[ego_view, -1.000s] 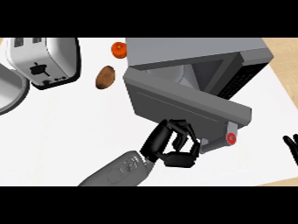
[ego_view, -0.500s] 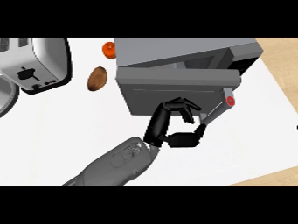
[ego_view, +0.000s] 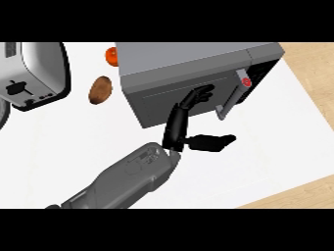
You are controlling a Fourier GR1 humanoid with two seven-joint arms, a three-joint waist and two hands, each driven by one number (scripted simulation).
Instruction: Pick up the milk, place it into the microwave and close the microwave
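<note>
Grey forearm (ego_view: 126, 179), black hand (ego_view: 180, 125)

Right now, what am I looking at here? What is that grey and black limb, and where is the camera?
The camera sits in the robot's head and looks steeply down at a white kitchen counter. The grey limb coming in from the lower edge is a forearm of the robot; from this picture alone I cannot say for certain which arm it is. It ends in a black hand, whose straight fingers rest against the door of a grey microwave. The door looks shut or very nearly so. The hand holds nothing, and no milk shows. To the left stand a toaster, a brown potato-like item and something orange behind the microwave. The other hand is out of view.
</note>
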